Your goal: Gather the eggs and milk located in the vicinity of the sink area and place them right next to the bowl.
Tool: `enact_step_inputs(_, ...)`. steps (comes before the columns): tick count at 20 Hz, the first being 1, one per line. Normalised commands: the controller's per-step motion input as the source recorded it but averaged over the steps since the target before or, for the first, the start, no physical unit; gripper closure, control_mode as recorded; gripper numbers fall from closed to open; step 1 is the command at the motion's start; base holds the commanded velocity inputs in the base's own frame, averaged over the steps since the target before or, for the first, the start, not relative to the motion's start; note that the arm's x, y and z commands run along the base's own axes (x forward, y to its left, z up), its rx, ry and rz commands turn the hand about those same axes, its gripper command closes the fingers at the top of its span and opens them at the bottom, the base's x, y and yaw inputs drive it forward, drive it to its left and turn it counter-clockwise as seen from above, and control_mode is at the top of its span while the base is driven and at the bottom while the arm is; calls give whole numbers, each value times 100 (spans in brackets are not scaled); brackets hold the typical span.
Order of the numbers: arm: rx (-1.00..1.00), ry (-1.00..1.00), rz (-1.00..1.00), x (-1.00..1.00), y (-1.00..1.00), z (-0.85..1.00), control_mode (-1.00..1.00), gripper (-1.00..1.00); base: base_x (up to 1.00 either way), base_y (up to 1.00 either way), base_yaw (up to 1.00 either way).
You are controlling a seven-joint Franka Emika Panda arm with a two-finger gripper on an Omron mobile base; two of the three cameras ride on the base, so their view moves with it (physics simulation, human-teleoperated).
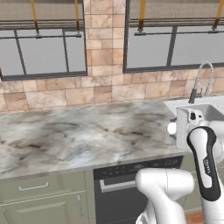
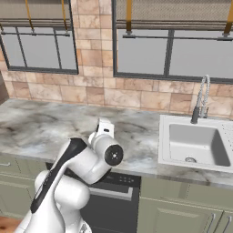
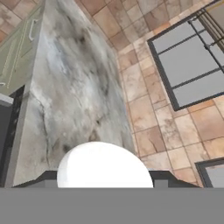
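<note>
Marble counter (image 1: pixel 78 135) is crossed w/ egg (image 3: pixel 105 168) clamped betw. gripper (image 3: pixel 105 183) fingers; bowl's direction can't be told.

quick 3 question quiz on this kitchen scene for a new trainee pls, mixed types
1. True or false: in the right base view, the sink lies to the left of the arm.
2. In the hand view, what sits between the finger tips of the gripper?
A. a white egg
B. a blue carton
C. a yellow bowl
3. Fill the gap: the faucet stands at the sink's ___ edge, by the tiled wall.

Key: 1 false (it lies to the right); 2 A; 3 back.
</note>
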Motion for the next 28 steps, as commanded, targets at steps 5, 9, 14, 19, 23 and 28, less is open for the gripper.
enact_step_inputs(5, 0, 0, 0, 1, 0, 0, 100, 100, 4, 0, 0)
enact_step_inputs(9, 0, 0, 0, 0, 0, 0, 100, 100, -9, 0, 3)
enact_step_inputs(14, 0, 0, 0, 0, 0, 0, 100, 100, -43, -10, 1)
enact_step_inputs(19, 0, 0, 0, 0, 0, 0, 100, 100, -64, -10, 1)
enact_step_inputs(23, 0, 0, 0, 0, 0, 0, 100, 100, -45, -8, 0)
enact_step_inputs(28, 0, 0, 0, 0, 0, 0, 100, 100, -7, -36, 0)
